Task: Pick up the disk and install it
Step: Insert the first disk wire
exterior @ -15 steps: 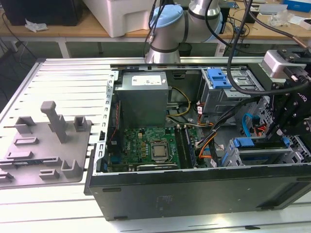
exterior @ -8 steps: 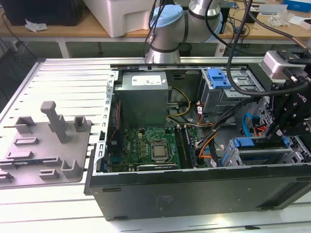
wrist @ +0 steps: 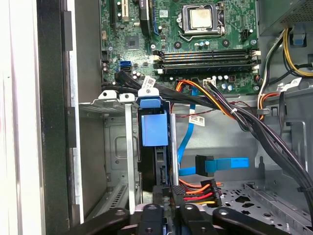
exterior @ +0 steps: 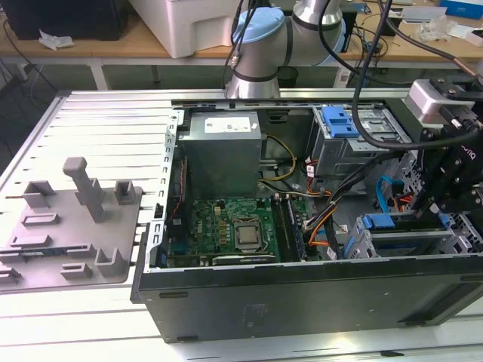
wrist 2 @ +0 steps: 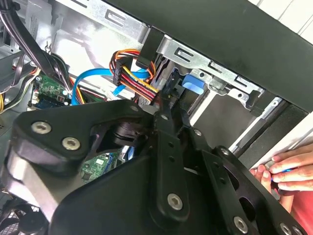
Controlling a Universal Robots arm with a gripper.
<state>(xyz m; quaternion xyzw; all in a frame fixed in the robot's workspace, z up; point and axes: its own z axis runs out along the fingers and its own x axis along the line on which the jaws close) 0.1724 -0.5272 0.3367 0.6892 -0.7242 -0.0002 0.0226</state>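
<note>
Slatted metal benchtop (exterior: pixel 98 128) carries an open computer case (exterior: pixel 302 305) lying on its side, with shelving and cabling behind. At the exterior view's right edge, the gripper (exterior: pixel 453 188) hangs over the drive cage (exterior: pixel 362 245) in the lower right corner of the case. In the first wrist view the gripper (wrist: pixel 168 218) appears pressed onto the near end of the disk (wrist: pixel 152 129). The disk stands on edge between the cage rails (wrist: pixel 128 147), blue carrier leading. Judged step: insertion, with the disk down in its place and the gripper about to let go. Completing it calls for opening the gripper. It must also clear the red-and-yellow power connector (wrist: pixel 198 188) and the blue data cable (wrist: pixel 227 164) just beside the slot. A person's hand (wrist 2: pixel 288 169) rests outside the case wall in the second wrist view.
</note>
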